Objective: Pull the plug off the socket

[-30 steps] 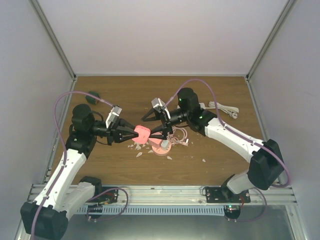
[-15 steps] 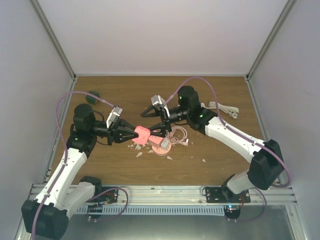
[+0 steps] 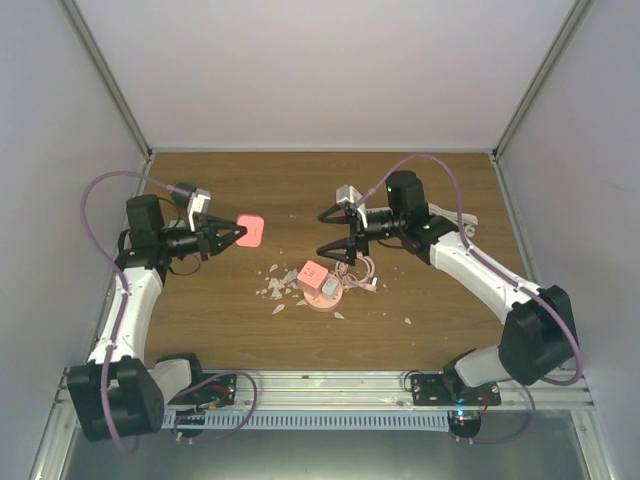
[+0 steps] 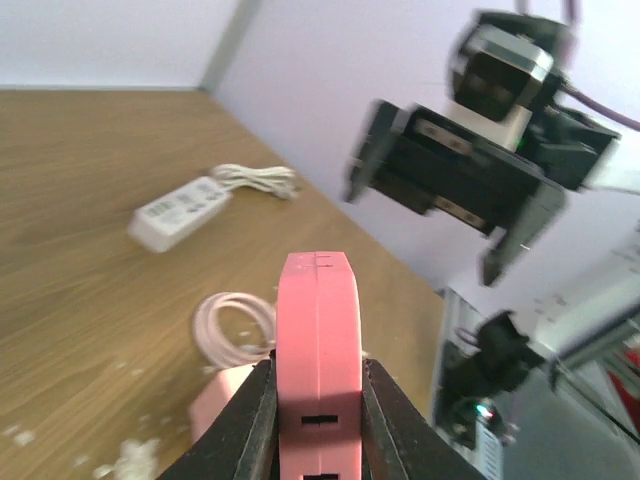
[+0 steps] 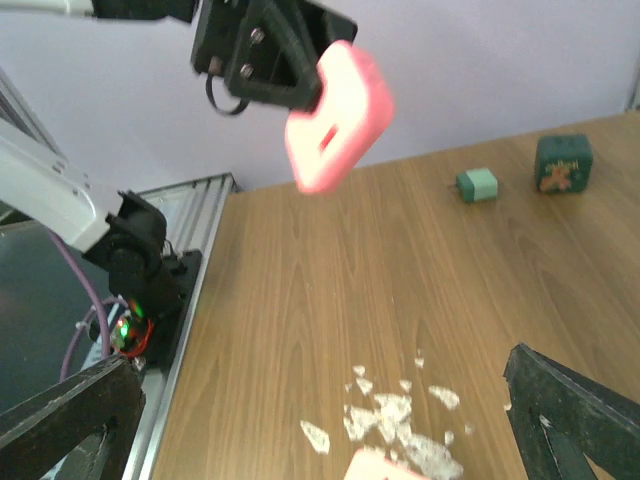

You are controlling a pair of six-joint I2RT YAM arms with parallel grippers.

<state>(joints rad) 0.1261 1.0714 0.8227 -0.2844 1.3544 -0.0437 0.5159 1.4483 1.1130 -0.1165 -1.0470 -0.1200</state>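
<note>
Plug (image 4: 318,360) lengthwise between left fingers (image 4: 245,430), tip rightward

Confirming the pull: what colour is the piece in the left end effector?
The piece is pink; the left wrist view shows it best.

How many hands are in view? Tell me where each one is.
2. The left hand is left of centre, shut on a raised pink block; the right hand hangs open near the centre.

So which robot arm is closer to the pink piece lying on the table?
Right. The right fingers hang open close by the pink piece, on its far side. The left fingers are farther off to its left, shut on the other pink block, held up off the table.
</note>
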